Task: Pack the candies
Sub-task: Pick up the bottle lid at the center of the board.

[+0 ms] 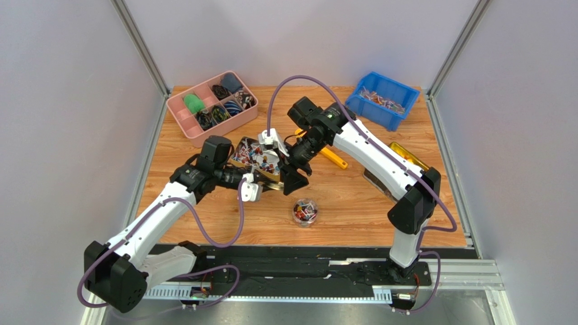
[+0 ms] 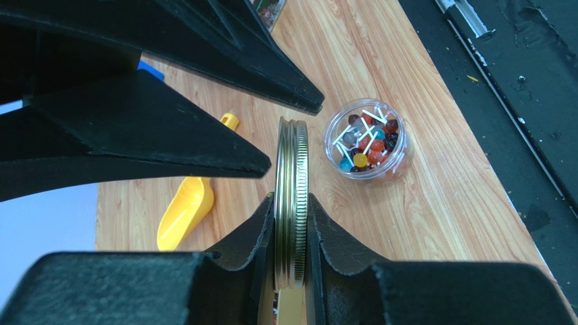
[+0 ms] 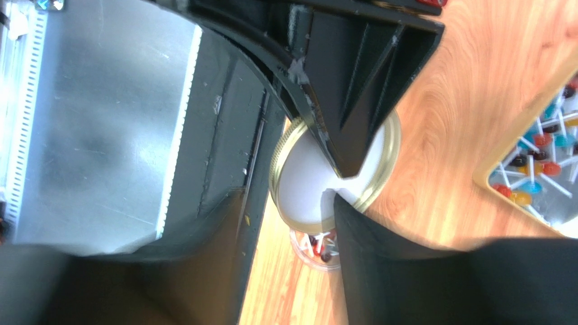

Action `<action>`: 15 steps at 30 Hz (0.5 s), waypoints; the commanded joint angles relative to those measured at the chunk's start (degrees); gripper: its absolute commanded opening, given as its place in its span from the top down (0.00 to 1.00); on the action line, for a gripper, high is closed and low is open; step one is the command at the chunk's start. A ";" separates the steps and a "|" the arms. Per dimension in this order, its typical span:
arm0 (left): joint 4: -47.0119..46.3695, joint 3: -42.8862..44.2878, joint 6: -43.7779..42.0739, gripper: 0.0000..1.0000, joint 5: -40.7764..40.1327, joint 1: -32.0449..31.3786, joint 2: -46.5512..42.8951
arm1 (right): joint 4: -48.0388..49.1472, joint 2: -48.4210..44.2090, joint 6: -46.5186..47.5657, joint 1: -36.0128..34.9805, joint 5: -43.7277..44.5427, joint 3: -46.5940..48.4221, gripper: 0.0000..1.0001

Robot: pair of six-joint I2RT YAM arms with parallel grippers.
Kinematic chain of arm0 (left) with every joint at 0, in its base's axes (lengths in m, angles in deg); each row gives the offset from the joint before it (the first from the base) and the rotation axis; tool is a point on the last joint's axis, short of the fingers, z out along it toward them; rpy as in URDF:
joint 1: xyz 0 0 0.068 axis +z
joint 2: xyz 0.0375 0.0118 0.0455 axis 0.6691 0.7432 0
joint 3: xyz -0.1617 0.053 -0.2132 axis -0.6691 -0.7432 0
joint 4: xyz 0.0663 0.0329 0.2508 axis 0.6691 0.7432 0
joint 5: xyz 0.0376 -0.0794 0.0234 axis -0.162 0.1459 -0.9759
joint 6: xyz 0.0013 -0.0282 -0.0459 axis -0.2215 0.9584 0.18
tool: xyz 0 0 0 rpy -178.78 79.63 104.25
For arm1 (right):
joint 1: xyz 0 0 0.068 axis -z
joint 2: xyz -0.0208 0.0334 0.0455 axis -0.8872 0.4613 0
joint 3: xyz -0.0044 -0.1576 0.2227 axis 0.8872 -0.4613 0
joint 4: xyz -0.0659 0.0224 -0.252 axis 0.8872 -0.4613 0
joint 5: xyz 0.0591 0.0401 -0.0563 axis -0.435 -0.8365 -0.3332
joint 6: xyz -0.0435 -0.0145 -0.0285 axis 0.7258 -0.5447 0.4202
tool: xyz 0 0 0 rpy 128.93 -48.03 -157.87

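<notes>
Left claw (image 2: 292,203) pinches the ribbed gold metal lid (image 2: 292,159) edge-on; right claw (image 2: 290,135) stands spread, holding nothing.

Both arms are stretching forward with elbows bent, wrists converging on the gold lid (image 2: 292,169); the left tool (image 2: 290,203) is clamping its rim edge-on, the right tool (image 2: 293,139) is straddling its far edge, fingers parted
</notes>
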 commanded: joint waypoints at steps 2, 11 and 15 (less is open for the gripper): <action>-1.12 -0.82 3.89 0.79 3.84 -0.33 -0.04 | -11.79 -7.06 -1.92 1.18 5.98 -0.56 0.33; -11.76 1.44 24.26 0.76 3.67 -0.24 4.08 | 19.36 -24.64 -11.41 1.97 30.93 -19.79 0.27; -11.58 7.16 34.82 0.76 2.62 -0.33 9.35 | 36.37 -34.05 -12.56 1.01 43.82 -34.98 0.26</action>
